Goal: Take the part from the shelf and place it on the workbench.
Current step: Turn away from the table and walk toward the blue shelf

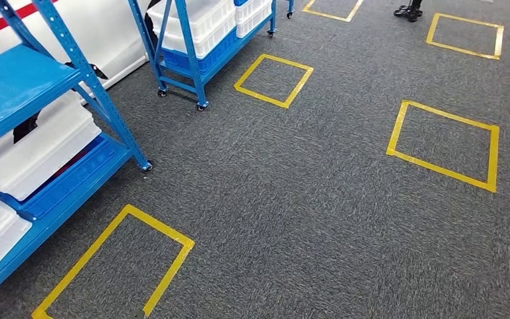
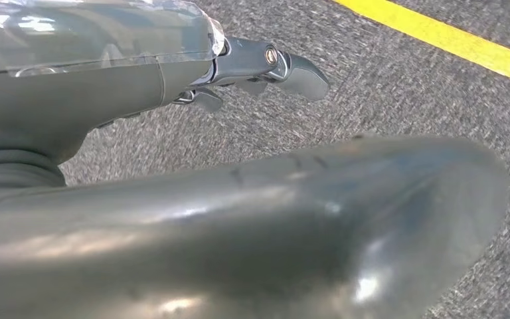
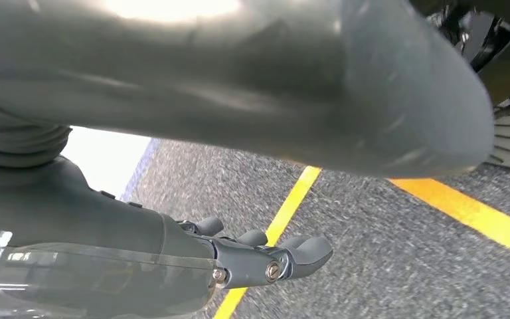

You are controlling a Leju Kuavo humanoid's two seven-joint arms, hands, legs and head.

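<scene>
A blue metal shelf [image 1: 20, 86] stands at the left in the head view, with white lidded bins [image 1: 40, 153] on its lower levels. Their contents are hidden. My left hand [image 2: 106, 93] hangs over grey carpet, its dark fingers [image 2: 285, 66] stretched out apart from the thick thumb [image 2: 272, 226], with nothing held. My right hand [image 3: 106, 232] also hangs above the carpet. Its fingers [image 3: 285, 256] are extended away from the thumb [image 3: 272, 86] and nothing is in it.
A second blue wheeled rack [image 1: 192, 60] with white bins [image 1: 199, 20] stands further back. Yellow tape squares mark the carpet near my feet [image 1: 116, 266], mid-floor [image 1: 273, 80] and to the right [image 1: 443, 145]. A dark object [image 1: 408, 10] sits at the far edge.
</scene>
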